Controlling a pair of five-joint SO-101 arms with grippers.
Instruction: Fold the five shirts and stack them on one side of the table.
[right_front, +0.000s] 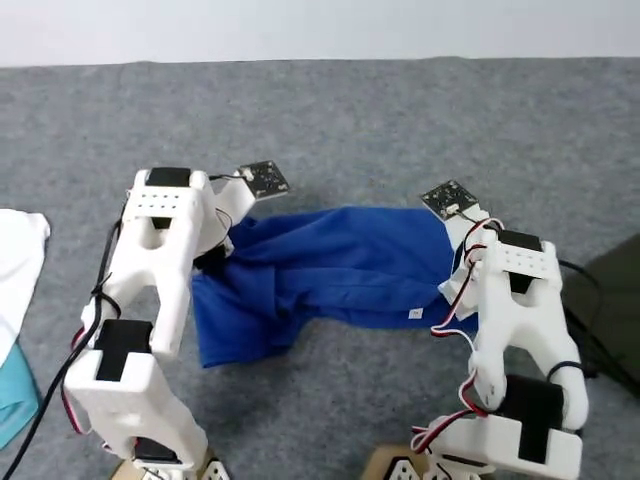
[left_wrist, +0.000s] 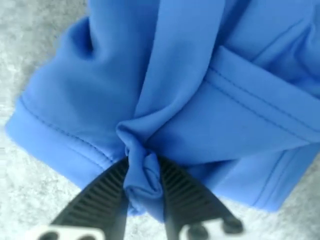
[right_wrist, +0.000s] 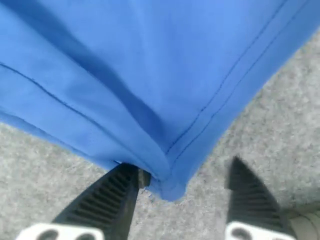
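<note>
A blue shirt (right_front: 330, 270) lies crumpled and stretched sideways on the grey table between my two arms. My left gripper (left_wrist: 142, 172) is shut on a bunched fold of the blue shirt (left_wrist: 210, 100), at the shirt's left end in the high view (right_front: 215, 255). At the shirt's right end, my right gripper (right_wrist: 181, 169) stands open with a hemmed corner of the shirt (right_wrist: 150, 90) between its fingers. One black finger (right_wrist: 117, 192) touches the corner's underside; the other is apart from the cloth. In the high view this gripper (right_front: 455, 262) is hidden under its arm.
A white shirt (right_front: 18, 265) and a teal one (right_front: 14, 400) lie at the table's left edge. A dark garment (right_front: 612, 300) lies at the right edge. Bare grey table (right_front: 350, 120) stretches behind the arms.
</note>
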